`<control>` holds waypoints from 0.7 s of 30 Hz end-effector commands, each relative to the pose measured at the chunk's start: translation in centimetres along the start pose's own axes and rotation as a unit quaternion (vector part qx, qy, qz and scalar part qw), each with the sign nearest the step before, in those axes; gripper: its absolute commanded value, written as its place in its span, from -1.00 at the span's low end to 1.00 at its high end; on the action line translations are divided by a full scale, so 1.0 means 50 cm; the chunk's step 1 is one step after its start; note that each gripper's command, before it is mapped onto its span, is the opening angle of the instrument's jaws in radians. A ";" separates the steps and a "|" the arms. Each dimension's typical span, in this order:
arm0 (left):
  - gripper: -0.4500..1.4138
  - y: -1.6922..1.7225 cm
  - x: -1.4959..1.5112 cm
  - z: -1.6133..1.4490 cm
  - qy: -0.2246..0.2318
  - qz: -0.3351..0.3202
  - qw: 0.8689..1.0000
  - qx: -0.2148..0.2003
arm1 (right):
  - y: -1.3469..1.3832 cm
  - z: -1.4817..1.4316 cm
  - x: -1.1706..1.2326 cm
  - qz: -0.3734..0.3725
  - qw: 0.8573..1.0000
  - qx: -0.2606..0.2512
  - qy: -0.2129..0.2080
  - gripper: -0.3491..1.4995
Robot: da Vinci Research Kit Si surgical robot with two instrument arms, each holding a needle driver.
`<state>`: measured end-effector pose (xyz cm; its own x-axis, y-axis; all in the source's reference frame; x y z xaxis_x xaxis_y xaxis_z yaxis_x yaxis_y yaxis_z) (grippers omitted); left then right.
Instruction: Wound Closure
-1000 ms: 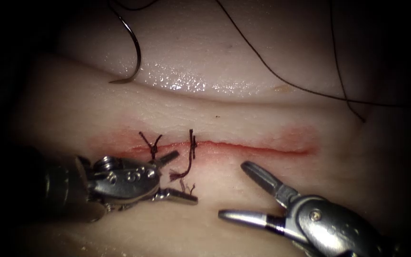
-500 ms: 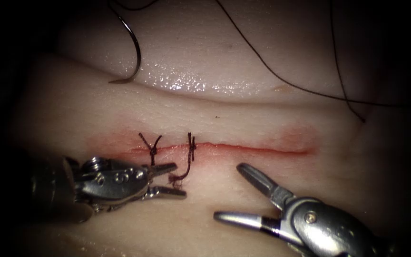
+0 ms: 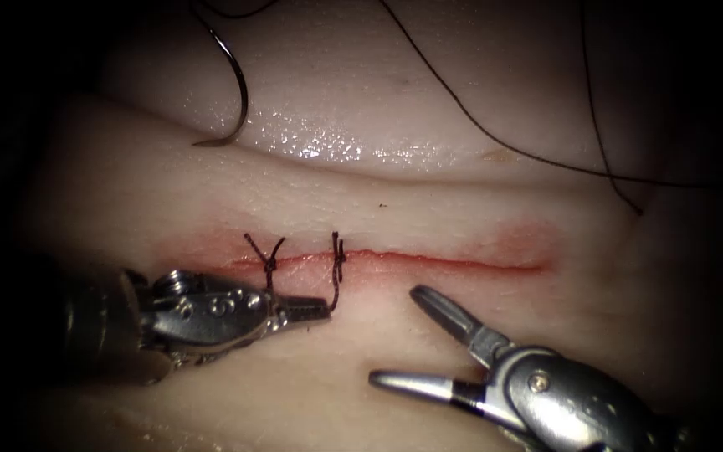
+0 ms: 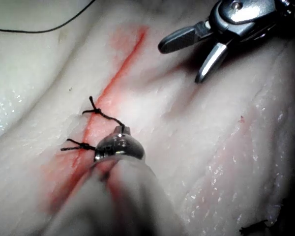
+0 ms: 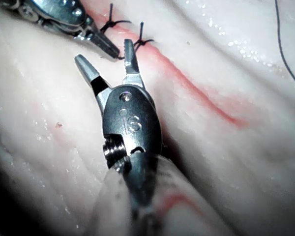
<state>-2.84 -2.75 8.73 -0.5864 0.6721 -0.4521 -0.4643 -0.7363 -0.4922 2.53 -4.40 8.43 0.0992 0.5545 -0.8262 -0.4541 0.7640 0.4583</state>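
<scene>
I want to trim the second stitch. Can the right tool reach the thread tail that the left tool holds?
Probably yes. The right tool is open with nothing held, close beside the thread tail, with bare tissue between. The left tool grips the tail's end, so the stretch toward the knot is free.

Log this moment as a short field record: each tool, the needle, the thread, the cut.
left tool: jaws shut on the dark thread tail of the second stitch
right tool: jaws open, holding nothing
curved steel needle: lying free on the pale tissue, far side of the cut
long dark thread: slack across the tissue
red cut: two knotted stitches at its left end
</scene>
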 end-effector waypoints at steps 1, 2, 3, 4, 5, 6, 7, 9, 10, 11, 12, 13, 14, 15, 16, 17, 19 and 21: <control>-0.71 0.0004 -0.0005 0.0012 -0.001 -0.001 1.000 -0.001 | -0.0005 0.0015 -0.0013 -0.002 1.000 -0.001 0.000 0.38; -0.73 0.0001 -0.0006 0.0009 -0.001 0.003 1.000 0.001 | -0.0004 0.0015 -0.0014 -0.002 1.000 -0.001 0.000 0.38; -0.73 0.0000 -0.0008 0.0008 -0.002 0.003 1.000 0.002 | -0.0004 0.0015 -0.0013 -0.002 1.000 -0.001 0.000 0.40; -0.73 0.0000 -0.0011 0.0008 -0.002 0.004 1.000 0.002 | -0.0005 0.0015 -0.0014 -0.002 1.000 -0.001 0.000 0.42; -0.73 0.0001 -0.0013 0.0008 -0.003 0.005 1.000 0.002 | -0.0005 0.0015 -0.0013 -0.002 1.000 0.000 0.000 0.42; -0.75 0.0003 -0.0017 0.0010 -0.006 0.006 1.000 0.002 | -0.0006 0.0015 -0.0013 -0.002 1.000 0.000 0.000 0.42; -0.75 0.0003 -0.0018 0.0010 -0.007 0.006 1.000 0.002 | -0.0006 0.0015 -0.0013 -0.002 1.000 0.000 0.000 0.42; -0.77 0.0004 -0.0018 0.0010 -0.009 0.006 1.000 0.002 | -0.0005 0.0016 -0.0013 -0.002 1.000 -0.001 0.000 0.42; -0.78 0.0003 -0.0017 0.0009 -0.009 0.006 1.000 0.002 | -0.0005 0.0018 -0.0014 -0.002 1.000 0.000 -0.001 0.42; -0.78 0.0003 -0.0015 0.0007 -0.009 0.009 1.000 0.001 | -0.0005 0.0020 -0.0014 -0.005 1.000 0.003 -0.001 0.44; -0.82 0.0003 -0.0008 0.0002 -0.009 0.010 1.000 -0.001 | -0.0006 0.0030 -0.0017 -0.022 1.000 0.020 -0.011 0.37; -0.84 0.0003 -0.0004 -0.0002 -0.010 0.012 1.000 -0.002 | -0.0006 0.0036 -0.0019 -0.032 0.999 0.030 -0.017 0.35; -0.84 0.0003 0.0002 -0.0007 -0.011 0.013 1.000 -0.004 | -0.0004 0.0042 -0.0020 -0.047 0.998 0.040 -0.022 0.31; -0.84 0.0003 0.0007 -0.0010 -0.012 0.015 1.000 -0.005 | -0.0001 0.0050 -0.0021 -0.074 0.996 0.050 -0.026 0.29; -0.86 0.0002 0.0018 -0.0019 -0.010 0.014 1.000 -0.007 | 0.0008 0.0066 -0.0023 -0.131 0.989 0.068 -0.033 0.29; -0.86 0.0001 0.0021 -0.0021 -0.008 0.016 1.000 -0.007 | 0.0013 0.0072 -0.0024 -0.154 0.985 0.075 -0.035 0.29; -0.86 -0.0001 0.0029 -0.0028 -0.007 0.019 1.000 -0.006 | 0.0028 0.0097 -0.0028 -0.195 0.977 0.077 -0.044 0.33; -0.86 -0.0001 0.0030 -0.0029 -0.007 0.019 1.000 -0.006 | 0.0039 0.0116 -0.0031 -0.218 0.972 0.074 -0.048 0.46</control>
<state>-2.78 -2.59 8.51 -0.6132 0.6424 -0.4597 -0.4357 -0.7605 -0.4815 2.85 -4.16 8.77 0.3464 0.1857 -0.9195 -0.2199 0.9690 0.1128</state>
